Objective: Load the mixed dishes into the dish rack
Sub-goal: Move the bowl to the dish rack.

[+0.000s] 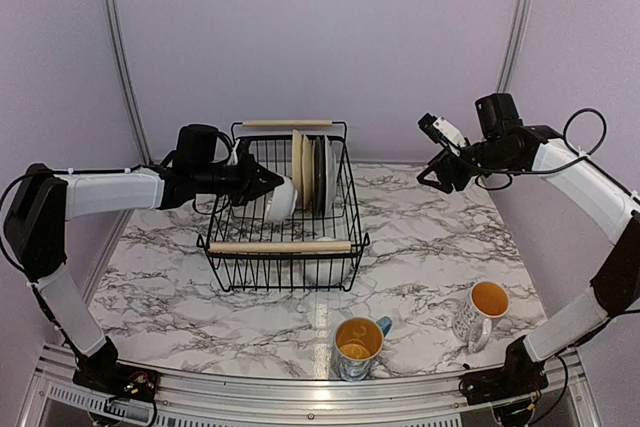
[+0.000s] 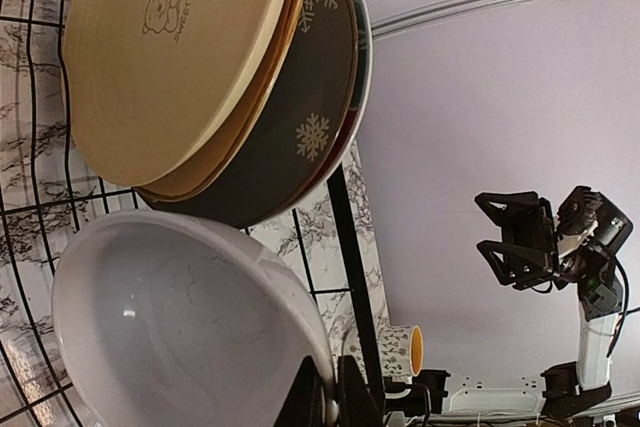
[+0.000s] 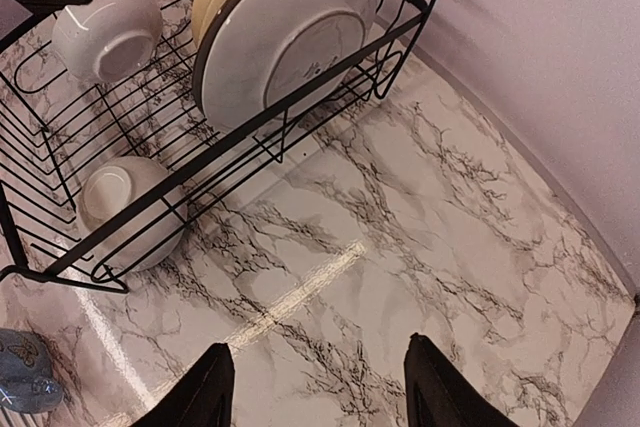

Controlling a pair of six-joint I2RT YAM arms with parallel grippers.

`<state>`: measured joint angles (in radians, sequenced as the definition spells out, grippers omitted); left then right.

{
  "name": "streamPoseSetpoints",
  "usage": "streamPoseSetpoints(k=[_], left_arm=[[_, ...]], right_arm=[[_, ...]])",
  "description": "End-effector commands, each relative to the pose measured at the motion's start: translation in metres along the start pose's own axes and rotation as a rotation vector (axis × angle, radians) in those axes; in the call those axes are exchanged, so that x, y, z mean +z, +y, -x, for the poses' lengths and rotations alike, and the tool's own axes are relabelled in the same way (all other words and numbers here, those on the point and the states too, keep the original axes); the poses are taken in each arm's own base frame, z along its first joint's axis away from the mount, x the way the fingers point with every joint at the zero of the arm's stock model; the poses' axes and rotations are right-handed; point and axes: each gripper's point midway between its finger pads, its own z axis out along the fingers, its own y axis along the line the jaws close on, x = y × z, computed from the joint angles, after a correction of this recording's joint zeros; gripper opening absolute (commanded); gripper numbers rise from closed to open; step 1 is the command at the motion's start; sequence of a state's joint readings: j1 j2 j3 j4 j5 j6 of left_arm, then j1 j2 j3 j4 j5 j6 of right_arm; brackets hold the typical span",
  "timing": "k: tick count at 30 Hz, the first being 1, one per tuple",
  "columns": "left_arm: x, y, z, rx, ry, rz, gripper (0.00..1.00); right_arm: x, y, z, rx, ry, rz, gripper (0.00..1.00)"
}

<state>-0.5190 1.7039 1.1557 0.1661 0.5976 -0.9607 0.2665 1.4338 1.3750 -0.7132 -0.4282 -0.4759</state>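
Pinching the rim of the round white bowl (image 1: 281, 199), the left fingers (image 2: 305, 402) are holding it inside the black wire dish rack (image 1: 280, 246) beside the upright plates (image 1: 312, 172), the right fingers (image 3: 205, 387) hanging half-spread, empty.

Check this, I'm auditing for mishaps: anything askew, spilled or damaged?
Nothing stands out. The plates stand upright in the dish rack, one white bowl lies tipped at its near end, and the left pincer grips the other bowl by its rim.

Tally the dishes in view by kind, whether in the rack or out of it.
Plates: 5, judging by the stacked rims
Bowls: 2
Mugs: 2
Total: 9
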Motion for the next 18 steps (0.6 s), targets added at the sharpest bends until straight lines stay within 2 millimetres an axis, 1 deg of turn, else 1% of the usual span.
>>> streamPoseSetpoints(k=[1, 4, 8, 10, 12, 15, 16, 18], left_arm=[[0.005, 0.001, 0.004, 0.024, 0.012, 0.01, 0.0], [0.009, 0.013, 0.002, 0.002, 0.02, 0.029, 0.0], [0.013, 0.022, -0.001, -0.034, 0.036, 0.047, 0.0], [0.016, 0.024, -0.005, -0.047, 0.056, 0.039, 0.0], [0.016, 0.021, -0.005, -0.041, 0.058, 0.021, 0.0], [0.015, 0.017, -0.002, -0.013, 0.051, 0.018, 0.0], [0.014, 0.015, 0.0, -0.002, 0.045, 0.021, 0.0], [0.01, 0.011, 0.001, 0.018, 0.041, 0.024, 0.0]], right_arm=[[-0.005, 0.006, 0.009, -0.028, -0.028, 0.008, 0.56], [-0.003, 0.01, 0.013, -0.038, -0.029, 0.023, 0.56], [-0.001, 0.015, 0.018, -0.048, -0.033, 0.042, 0.56], [-0.001, 0.02, 0.021, -0.061, -0.039, 0.065, 0.56], [0.001, 0.037, 0.027, -0.118, -0.038, 0.109, 0.56], [0.012, 0.073, 0.034, -0.245, -0.004, 0.179, 0.57], [0.014, 0.082, 0.039, -0.274, 0.0, 0.205, 0.57], [0.023, 0.092, 0.049, -0.319, 0.022, 0.237, 0.57]])
